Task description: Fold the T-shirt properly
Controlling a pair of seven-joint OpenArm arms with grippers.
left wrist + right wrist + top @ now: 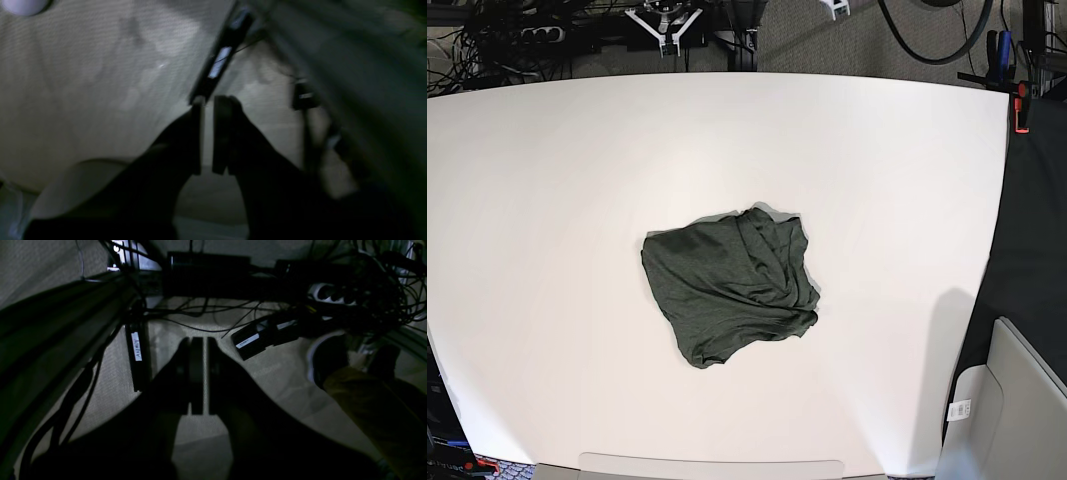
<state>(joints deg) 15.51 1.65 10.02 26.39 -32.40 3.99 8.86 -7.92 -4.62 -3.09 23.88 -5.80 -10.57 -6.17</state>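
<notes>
In the left wrist view the left gripper (207, 101) hangs over carpeted floor with its dark jaws close and parallel, a narrow strip of light between them and nothing held; in the right wrist view the right gripper (199, 340) shows the same, a thin gap between flat black pads and nothing clamped. Neither wrist view shows the T-shirt, and neither arm appears in the base view, so the garment lies well apart from both sets of jaws. The T-shirt (727, 290) sits near the middle of the white table (547, 200), bunched into a rough, lopsided patch: its left part lies fairly flat, while its right side is gathered into soft ridges and folds (the fabric is a thin, dark olive-green heathered knit). The table top is smooth and matte, with a curved far edge. Beyond the right gripper, the floor is a grey, fine-ribbed carpet (267, 373) strewn with black cables (200, 310), dark boxes bearing white labels (253, 338) and a white power strip (328, 293); a dark shoe with a pale sole (328, 358) stands at the right. The left wrist view is blurred.
</notes>
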